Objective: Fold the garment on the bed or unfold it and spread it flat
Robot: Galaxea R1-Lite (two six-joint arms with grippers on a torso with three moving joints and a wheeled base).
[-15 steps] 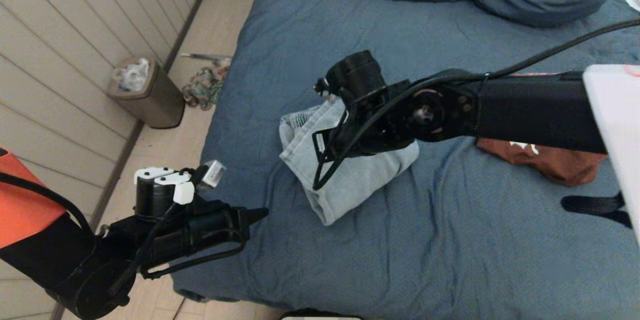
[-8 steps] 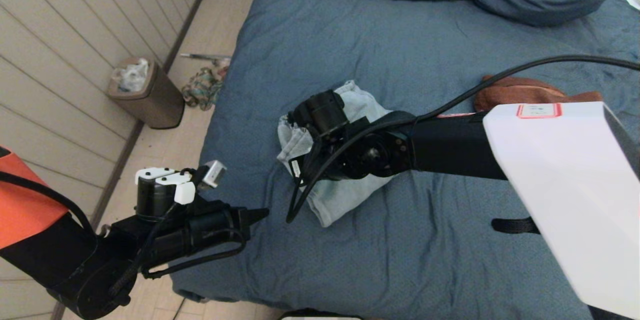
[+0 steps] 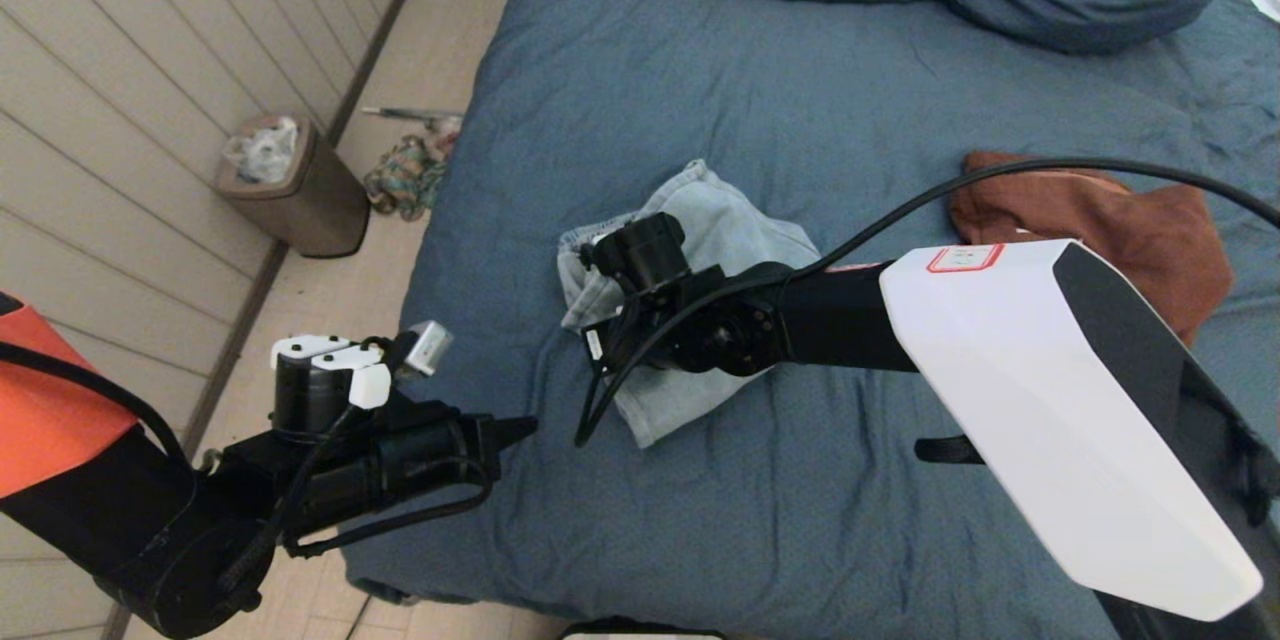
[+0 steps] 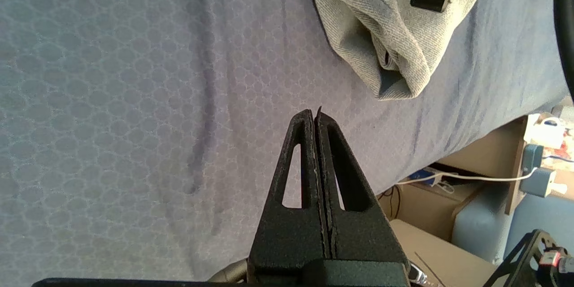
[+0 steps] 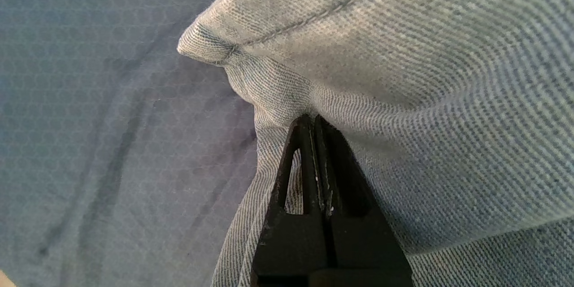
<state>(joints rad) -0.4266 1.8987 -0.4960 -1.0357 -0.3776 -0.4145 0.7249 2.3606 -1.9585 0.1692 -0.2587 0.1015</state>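
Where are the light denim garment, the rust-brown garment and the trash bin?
light denim garment (image 3: pixel 735 220), head view, upper flat panel of the fold.
rust-brown garment (image 3: pixel 1140 220), head view, middle of the bunched cloth.
trash bin (image 3: pixel 310 200), head view, its side wall.

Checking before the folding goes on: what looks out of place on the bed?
A crumpled rust-brown garment lies apart from the light-blue denim garment on the slate-blue bed. The denim is bunched, with the shut right gripper pressed into a fold.

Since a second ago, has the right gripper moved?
Yes. The right gripper came down and nearer, off the light denim garment's far half to its near-left edge.
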